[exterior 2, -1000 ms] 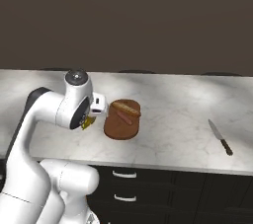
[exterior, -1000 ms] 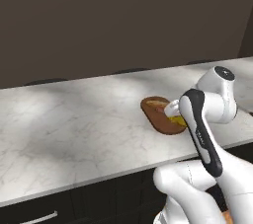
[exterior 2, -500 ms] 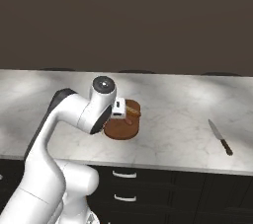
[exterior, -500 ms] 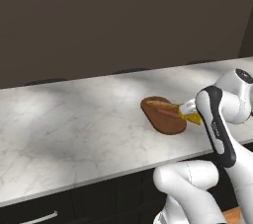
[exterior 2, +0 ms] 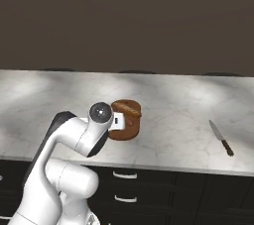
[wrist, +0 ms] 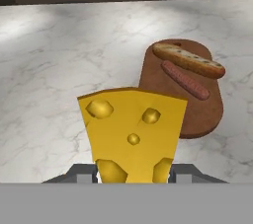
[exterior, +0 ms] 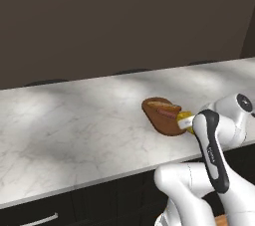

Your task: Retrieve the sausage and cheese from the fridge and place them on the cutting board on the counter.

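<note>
**Cheese in hand, board just ahead**

While the tabletop (exterior: pixel 74 120), marbled white-grey against a dark wall, carries the cutting board (wrist: pixel 200 112), my end effector (wrist: pixel 133 176) is clamped on the cheese (wrist: pixel 132 131) by its lower end, near the board's edge. Judged stiff, light, slightly slick: grip the flat faces. Sausage (wrist: pixel 185 80) lies on the board beside a bun (wrist: pixel 188 60). Knife (exterior 2: pixel 221 138) rests well apart.

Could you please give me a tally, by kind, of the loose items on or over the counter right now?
Cutting board: 1
Bread roll on the board: 1
Sausage on the board: 1
Cheese held in the gripper: 1
Knife on the counter: 1
Total: 5
</note>
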